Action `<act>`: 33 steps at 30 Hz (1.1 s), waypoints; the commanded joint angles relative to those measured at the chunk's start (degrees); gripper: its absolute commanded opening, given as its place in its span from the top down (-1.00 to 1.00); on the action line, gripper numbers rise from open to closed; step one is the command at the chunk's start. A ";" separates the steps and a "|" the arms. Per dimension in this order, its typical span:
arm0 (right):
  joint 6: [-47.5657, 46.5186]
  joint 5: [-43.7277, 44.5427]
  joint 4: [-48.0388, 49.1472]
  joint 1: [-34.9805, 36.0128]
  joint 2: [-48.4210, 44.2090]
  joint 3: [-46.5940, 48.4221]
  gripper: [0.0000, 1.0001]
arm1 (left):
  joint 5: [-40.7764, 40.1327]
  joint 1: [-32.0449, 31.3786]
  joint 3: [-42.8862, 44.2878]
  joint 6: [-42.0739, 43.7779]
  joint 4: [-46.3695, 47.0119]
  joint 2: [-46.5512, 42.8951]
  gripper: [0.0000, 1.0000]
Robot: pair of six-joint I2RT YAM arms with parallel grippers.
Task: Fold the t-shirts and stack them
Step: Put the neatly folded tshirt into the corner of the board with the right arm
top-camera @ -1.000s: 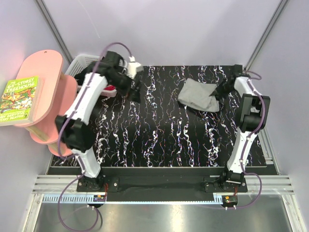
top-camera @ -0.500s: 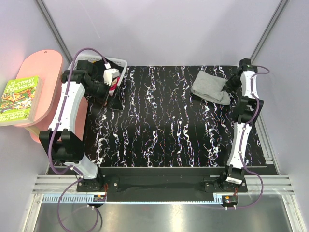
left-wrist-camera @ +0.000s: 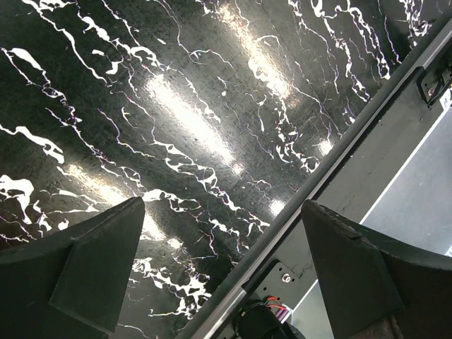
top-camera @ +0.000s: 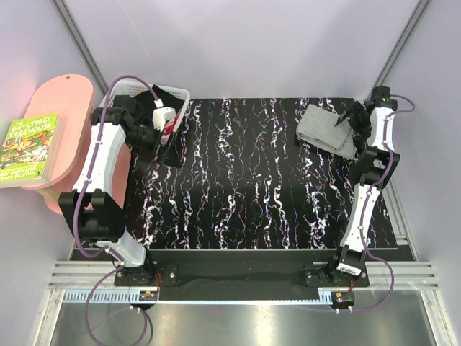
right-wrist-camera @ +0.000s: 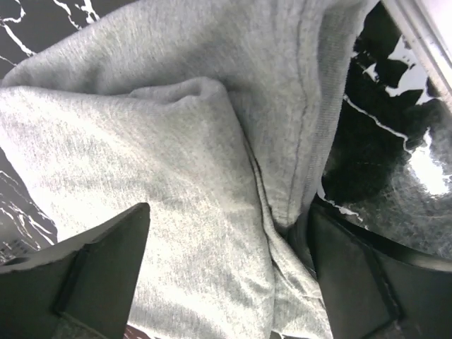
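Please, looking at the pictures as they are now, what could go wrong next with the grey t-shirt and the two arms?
1. The grey t-shirt lies near the far right corner of the table; a push from the right gripper could slide it over the edge.
2. The open right gripper sits close over a loose fold; pulling away might snag the cloth and undo it.
3. The left gripper, open, is beside the white basket and may knock it.

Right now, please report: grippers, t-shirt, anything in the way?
Left gripper open over tabletop. Right gripper open, jaws astride grey t-shirt, folded near far right corner. White lattice basket far left, not in the way.
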 commanded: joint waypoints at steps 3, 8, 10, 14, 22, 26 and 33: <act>-2.49 3.32 -1.38 -0.50 -2.12 1.11 -0.99 | 3.66 0.48 0.79 0.94 0.18 1.14 -0.98; -1.26 11.92 -2.17 -0.50 -13.11 -0.82 -0.99 | 4.45 0.48 1.32 0.85 0.01 0.53 -0.98; -0.90 16.85 -3.66 -0.42 -16.96 -1.87 -0.99 | 4.46 0.39 1.58 0.94 -0.17 0.26 -0.98; 0.23 14.89 -2.97 1.16 -22.87 -7.40 -0.99 | 4.63 0.48 1.32 1.12 -0.26 -0.36 -0.98; 0.51 2.46 -0.41 10.91 -18.16 -11.47 -0.99 | 4.63 0.39 1.93 0.94 -0.26 0.35 -0.98; 2.25 0.78 -1.03 12.15 -14.27 -9.70 -0.99 | 3.23 0.56 2.11 1.03 -0.17 -0.18 -0.98; 0.33 5.09 -0.94 12.15 -13.74 -13.74 -0.99 | 3.84 1.18 2.37 1.38 -0.17 -0.18 -0.98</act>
